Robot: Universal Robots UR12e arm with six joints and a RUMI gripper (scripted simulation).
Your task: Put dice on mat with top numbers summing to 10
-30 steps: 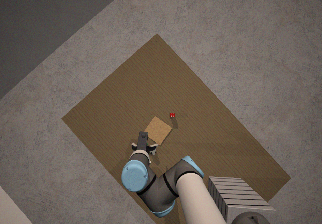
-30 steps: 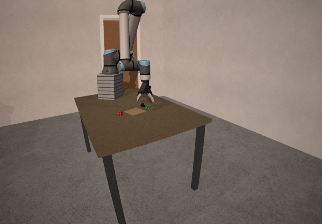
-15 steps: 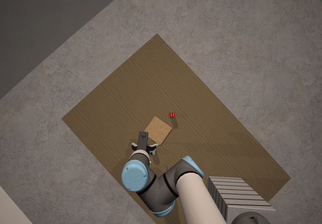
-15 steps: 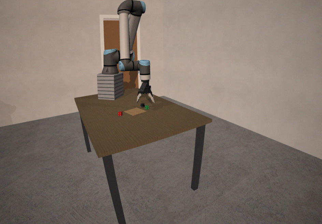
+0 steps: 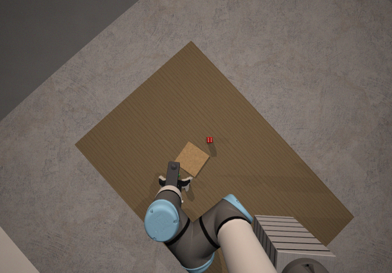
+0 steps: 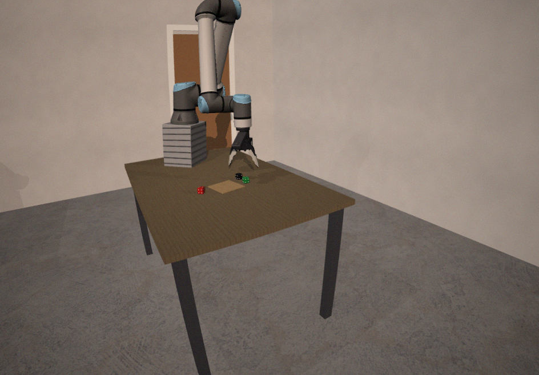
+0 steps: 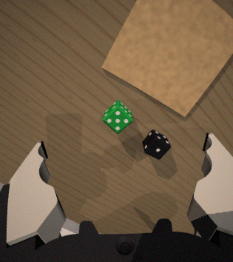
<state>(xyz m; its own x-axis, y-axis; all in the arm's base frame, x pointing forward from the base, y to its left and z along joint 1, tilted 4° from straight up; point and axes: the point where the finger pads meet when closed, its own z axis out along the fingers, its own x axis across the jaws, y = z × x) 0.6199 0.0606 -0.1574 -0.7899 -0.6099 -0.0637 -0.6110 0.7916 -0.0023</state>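
Note:
My gripper is open and empty, above the table with its fingers pointing down. The green die lies off the mat near one corner, five up; only a sliver shows in the top view. The black die lies beside it, off the mat, apart from it; one pip looks uppermost. In the wrist view both lie between and slightly ahead of the fingertips. The red die lies flat, six up, off the mat on its other side. The tan mat holds no die.
The wooden table carries the mat and dice. The striped pedestal under the arm's base stands at one end. The arm covers part of the table in the top view. The nearest table edge lies left of the gripper there.

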